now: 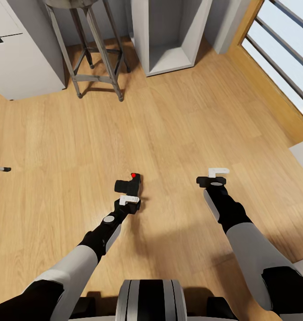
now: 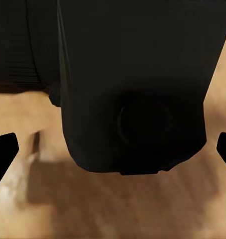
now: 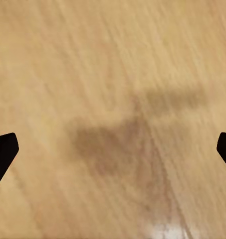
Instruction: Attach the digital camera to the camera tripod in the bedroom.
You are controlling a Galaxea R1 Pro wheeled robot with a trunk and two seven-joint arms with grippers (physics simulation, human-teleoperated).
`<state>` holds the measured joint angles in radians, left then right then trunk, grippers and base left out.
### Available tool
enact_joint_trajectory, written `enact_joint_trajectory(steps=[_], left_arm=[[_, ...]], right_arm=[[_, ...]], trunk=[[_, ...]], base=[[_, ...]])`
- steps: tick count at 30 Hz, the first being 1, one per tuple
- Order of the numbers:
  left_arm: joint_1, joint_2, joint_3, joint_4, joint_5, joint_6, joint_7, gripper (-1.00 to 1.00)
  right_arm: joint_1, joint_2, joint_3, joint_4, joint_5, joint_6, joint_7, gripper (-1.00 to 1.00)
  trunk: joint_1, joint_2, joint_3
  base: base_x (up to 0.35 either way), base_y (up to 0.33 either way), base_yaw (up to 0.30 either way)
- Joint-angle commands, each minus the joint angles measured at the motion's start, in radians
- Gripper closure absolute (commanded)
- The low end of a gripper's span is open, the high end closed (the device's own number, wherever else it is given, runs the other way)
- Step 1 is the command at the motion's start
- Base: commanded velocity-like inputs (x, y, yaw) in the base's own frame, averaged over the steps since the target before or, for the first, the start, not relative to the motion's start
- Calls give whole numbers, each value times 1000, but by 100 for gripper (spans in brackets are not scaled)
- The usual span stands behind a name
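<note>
The digital camera [image 1: 130, 184] sits low over the wood plank floor [image 1: 182, 125] in front of the robot, red button [image 1: 134, 175] on the side away from the robot, short lens [image 1: 121, 183] pointing toward the robot's left, so the lens axis runs roughly across the head view. In the left wrist view the digital camera [image 2: 137, 84] is very close, a dark body with the lens barrel sticking off to one side and a round recess on the facing surface; floor shows beyond it. The left end effector [image 1: 130, 201] is right at the near side of the camera body, touching or nearly so in the head view; in the left wrist view its fingertips [image 2: 4, 152] sit wide apart at the frame edges with the camera between them, so spread, not pinching. Can't tell if the camera rests on the floor. The right end effector [image 1: 217, 176] hovers over bare floor well to the right of the camera, fingertips [image 3: 3, 152] also spread wide, nothing between them, just its shadow on the planks. Further away: a grey metal stool [image 1: 92, 49] at upper left, a white cabinet [image 1: 22, 53] beside it, a white open cube shelf [image 1: 169, 35] in the middle back, the wood-framed window [image 1: 280, 58] at right. A thin silver rod with a black tip [image 1: 0, 169] pokes in at the far left edge, identity unclear. Nothing stands between the end effectors and the camera.
</note>
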<state>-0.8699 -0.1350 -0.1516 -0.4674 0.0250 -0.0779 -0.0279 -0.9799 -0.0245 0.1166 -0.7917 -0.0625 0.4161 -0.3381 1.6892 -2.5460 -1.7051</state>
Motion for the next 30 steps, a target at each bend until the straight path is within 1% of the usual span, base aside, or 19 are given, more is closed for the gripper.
enact_joint_trajectory(steps=[1, 30], left_arm=[[-1, 0, -2, 1, 3, -3, -1, -100], [-1, -1, -2, 0, 3, -5, -1, -100]], right_arm=[[0, -2, 6, -1, -7, 6, -9, -100], [0, -2, 6, -1, -7, 6, -9, -100]], trunk=[[0, 0, 0], [0, 0, 0]], base=[[0, 0, 0], [0, 0, 0]])
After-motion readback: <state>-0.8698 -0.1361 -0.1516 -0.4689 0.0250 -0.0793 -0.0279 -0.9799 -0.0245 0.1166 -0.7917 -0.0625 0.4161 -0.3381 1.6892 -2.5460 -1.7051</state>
